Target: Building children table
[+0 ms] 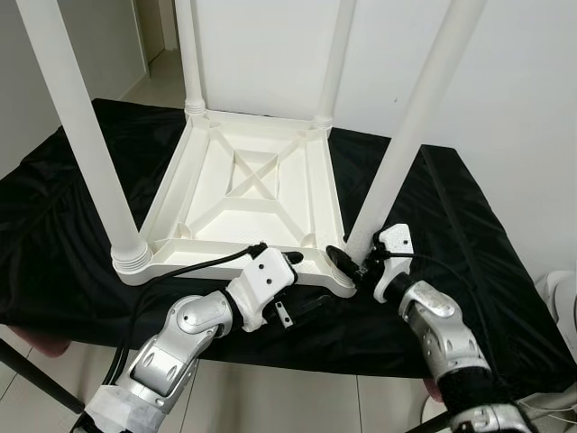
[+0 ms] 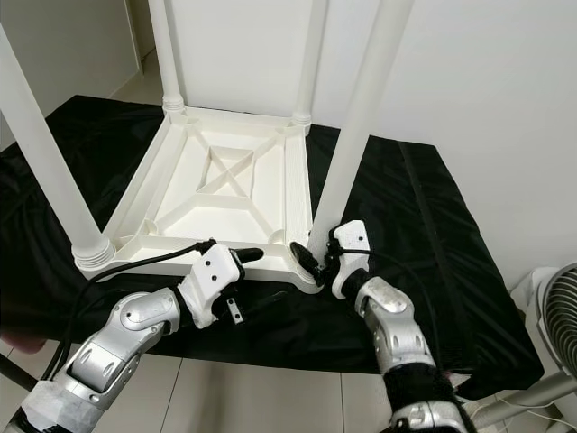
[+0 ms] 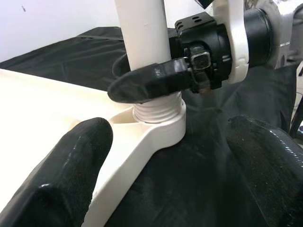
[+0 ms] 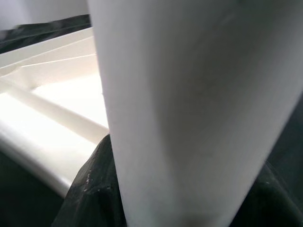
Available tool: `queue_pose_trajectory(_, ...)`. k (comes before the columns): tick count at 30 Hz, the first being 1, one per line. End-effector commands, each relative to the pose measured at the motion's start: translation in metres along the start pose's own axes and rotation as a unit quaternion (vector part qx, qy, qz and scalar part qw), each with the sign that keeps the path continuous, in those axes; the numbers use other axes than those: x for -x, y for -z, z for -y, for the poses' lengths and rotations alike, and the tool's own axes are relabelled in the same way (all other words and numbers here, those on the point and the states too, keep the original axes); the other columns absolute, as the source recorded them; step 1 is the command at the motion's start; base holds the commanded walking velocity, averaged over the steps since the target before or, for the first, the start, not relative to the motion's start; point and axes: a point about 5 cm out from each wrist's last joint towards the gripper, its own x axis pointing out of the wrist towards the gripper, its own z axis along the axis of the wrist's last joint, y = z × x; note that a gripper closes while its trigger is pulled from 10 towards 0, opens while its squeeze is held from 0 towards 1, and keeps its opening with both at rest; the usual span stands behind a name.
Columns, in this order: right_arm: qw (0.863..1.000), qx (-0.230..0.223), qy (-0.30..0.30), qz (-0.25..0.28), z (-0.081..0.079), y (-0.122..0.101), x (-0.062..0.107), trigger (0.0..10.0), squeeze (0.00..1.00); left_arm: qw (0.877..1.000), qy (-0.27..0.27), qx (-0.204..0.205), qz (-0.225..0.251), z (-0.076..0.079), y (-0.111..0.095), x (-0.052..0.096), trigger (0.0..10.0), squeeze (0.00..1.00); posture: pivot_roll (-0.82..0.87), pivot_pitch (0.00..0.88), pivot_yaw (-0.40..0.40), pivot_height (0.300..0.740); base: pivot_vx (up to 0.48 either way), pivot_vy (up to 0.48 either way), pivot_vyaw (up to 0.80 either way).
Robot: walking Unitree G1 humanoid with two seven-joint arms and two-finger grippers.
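On black cloth (image 1: 433,207), upturned white table (image 1: 248,194).

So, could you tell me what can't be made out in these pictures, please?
- Tops of all four legs, e.g. the near-right leg: cut off by the upper edge, head views.
- How far that leg is screwed into the tabletop: the corner hides the end inside it.
- Left gripper: its lower finger blends into the black cloth, head views.

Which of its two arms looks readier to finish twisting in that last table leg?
The right. The right gripper is closed around the near right leg just above its threaded base, so it could probably keep turning it. The left gripper is open at the tabletop edge, better placed to steady it.
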Motion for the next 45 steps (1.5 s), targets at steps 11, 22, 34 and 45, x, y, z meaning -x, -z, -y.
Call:
queue_pose_trajectory(11, 0.967, -0.03, 0.252, -0.014, -0.013, -0.003, 0.013, 10.0, 0.0, 0.999, 0.035, 0.006, -0.003, 0.008, 0.002, -0.002, 10.0, 0.0, -0.06, 0.0, -0.087, 0.74, 0.0, 0.0, 0.0)
queue_pose_trajectory(22, 0.956, -0.03, 0.293, -0.004, -0.032, -0.007, 0.015, 10.0, 0.0, 0.999, 0.037, 0.004, -0.002, 0.007, 0.002, -0.002, 10.0, 0.0, -0.06, 0.0, -0.087, 0.74, 0.0, 0.0, 0.0)
queue_pose_trajectory(34, 0.981, -0.075, 0.175, 0.034, -0.028, -0.02, 0.016, 10.0, 1.0, 0.999, 0.037, 0.012, 0.012, 0.01, -0.004, -0.005, 10.0, 0.0, -0.05, 0.0, -0.101, 0.74, 0.0, 0.0, 0.0)
queue_pose_trajectory(45, 1.0, 0.015, -0.02, -0.015, -0.008, -0.005, 0.024, 10.0, 0.0, 0.999, 0.039, 0.014, 0.014, 0.011, -0.004, -0.006, 10.0, 0.0, -0.06, 0.0, -0.1, 0.74, 0.0, 0.0, 0.0)
